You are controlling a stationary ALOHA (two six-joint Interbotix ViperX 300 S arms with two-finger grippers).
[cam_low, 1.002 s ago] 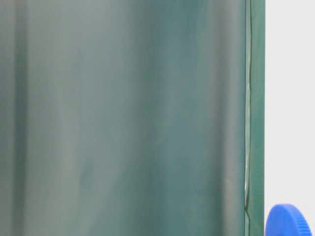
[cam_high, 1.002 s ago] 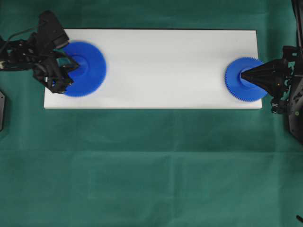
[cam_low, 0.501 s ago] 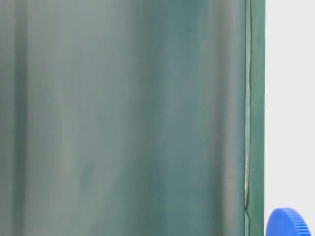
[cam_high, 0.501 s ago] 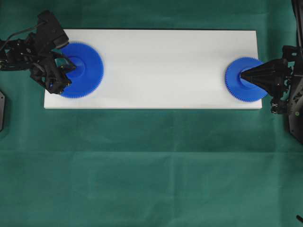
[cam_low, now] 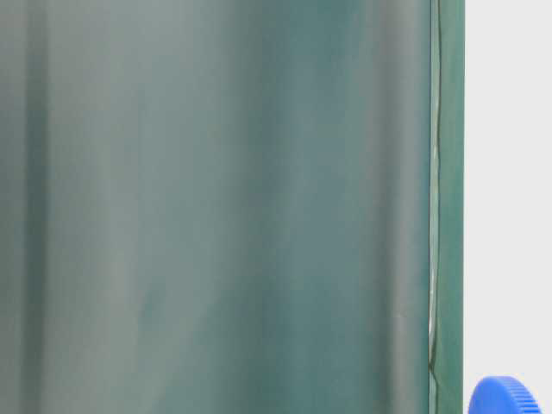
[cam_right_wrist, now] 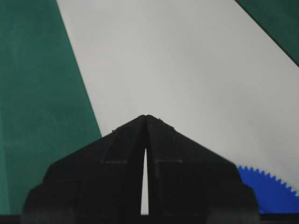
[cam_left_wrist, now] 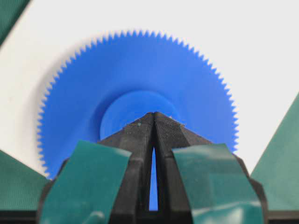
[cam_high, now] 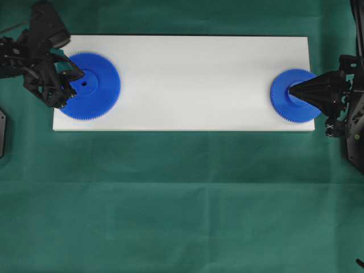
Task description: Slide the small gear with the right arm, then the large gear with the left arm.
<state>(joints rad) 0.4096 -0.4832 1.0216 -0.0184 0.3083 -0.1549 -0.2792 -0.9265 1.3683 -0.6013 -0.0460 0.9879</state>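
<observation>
White board (cam_high: 187, 79) (green cloth (cam_high: 182, 199) beneath), gears at opposite ends.

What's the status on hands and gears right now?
Left hand shut, tip over large gear hub. Right hand shut, tip over small gear hub. Board between them bare.

blue gears: 2 — large gear (cam_high: 90, 86) ×1, small gear (cam_high: 296, 95) ×1 | white board (cam_high: 193, 79): 1 | black arms: 2 — left arm (cam_high: 34, 54), right arm (cam_high: 341, 96)
</observation>
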